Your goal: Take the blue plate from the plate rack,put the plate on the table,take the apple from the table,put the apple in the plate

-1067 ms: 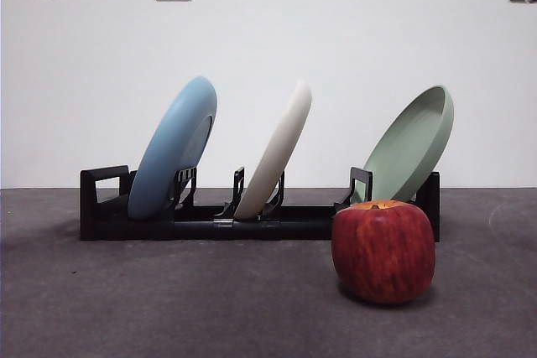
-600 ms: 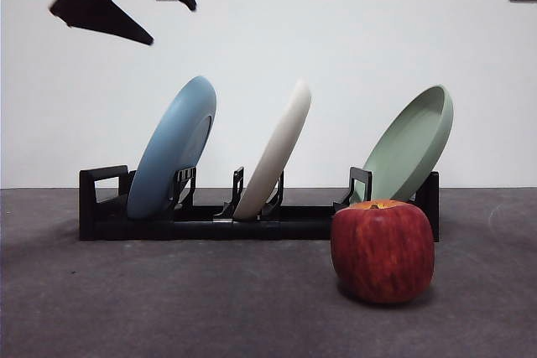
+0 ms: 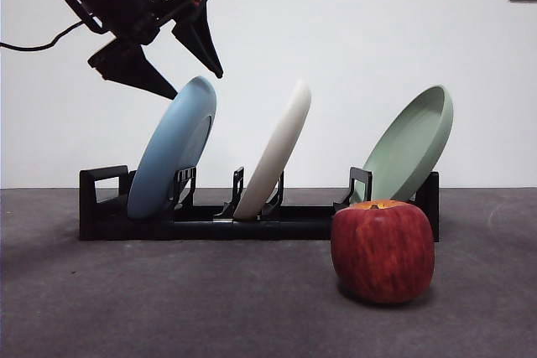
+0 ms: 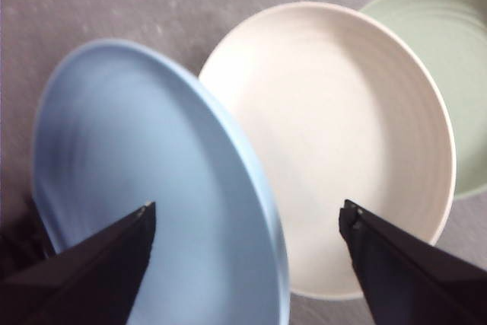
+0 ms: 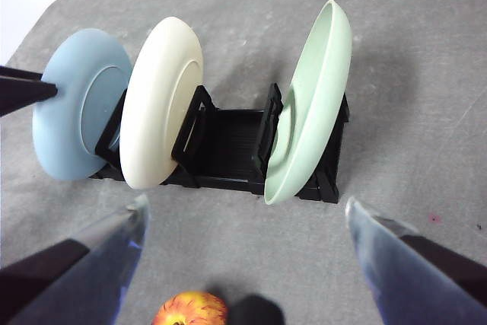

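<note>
Front view is showing us our left tool (image 3: 195,83) hanging at the top rim of the blue plate (image 3: 172,150), its two black jaws spread wide and pointing down, one on each side of the rim. We are gripping nothing with it; whether a jaw tip is touching the rim, we cannot tell. Through the left wrist camera we are looking down between those jaws (image 4: 247,218): the blue plate (image 4: 152,180) is lying directly below the gap, its edge running up between the tips, and the cream-white plate (image 4: 335,142) is sitting just beyond it under the far jaw, with the pale green plate (image 4: 449,51) past that.

All three plates are leaning in the plate rack (image 3: 252,222), which is standing on the dark grey surface (image 3: 168,308). The blue plate is occupying the slot at the rack's looped end, straight beneath our left tool. The apple (image 3: 383,251) is resting on the surface in front of the rack's other end, well apart from the left tool.

Our right tool (image 5: 243,222) is waiting high above, jaws wide apart and holding nothing; from its wrist camera the rack (image 5: 228,146) is lying ahead of it and the apple (image 5: 190,308) is sitting below, near it.
</note>
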